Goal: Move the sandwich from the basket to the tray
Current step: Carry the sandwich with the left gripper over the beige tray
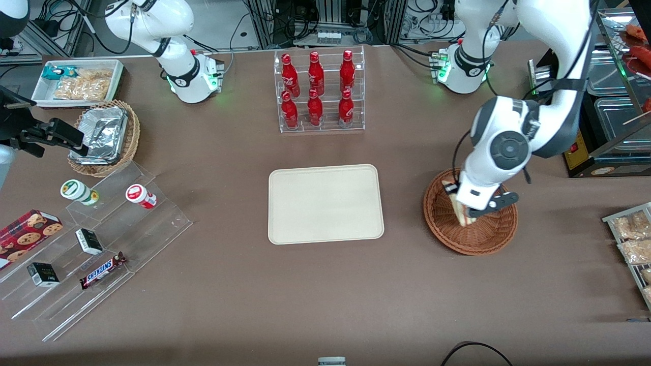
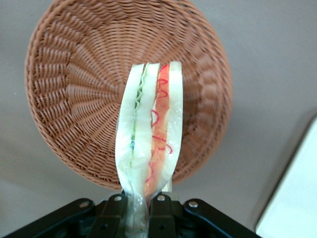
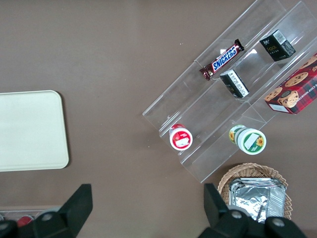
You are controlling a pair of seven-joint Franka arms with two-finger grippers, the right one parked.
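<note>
My left gripper (image 1: pixel 465 203) hangs over the reddish-brown wicker basket (image 1: pixel 488 236) and is shut on the sandwich (image 1: pixel 464 212). In the left wrist view the sandwich (image 2: pixel 151 134) stands on edge, lifted above the basket (image 2: pixel 74 89); its wrapped end is pinched in the gripper (image 2: pixel 141 210). Green, orange and red filling shows along its cut edge. The cream tray (image 1: pixel 325 204) lies flat in the middle of the table, toward the parked arm's end from the basket, with nothing on it. A corner of the tray (image 2: pixel 297 193) shows in the left wrist view.
A clear rack of red bottles (image 1: pixel 318 91) stands farther from the front camera than the tray. Stepped acrylic shelves with snacks (image 1: pixel 96 249) and a pale wicker basket with foil (image 1: pixel 104 137) lie toward the parked arm's end. Snack packets (image 1: pixel 630 239) sit at the working arm's end.
</note>
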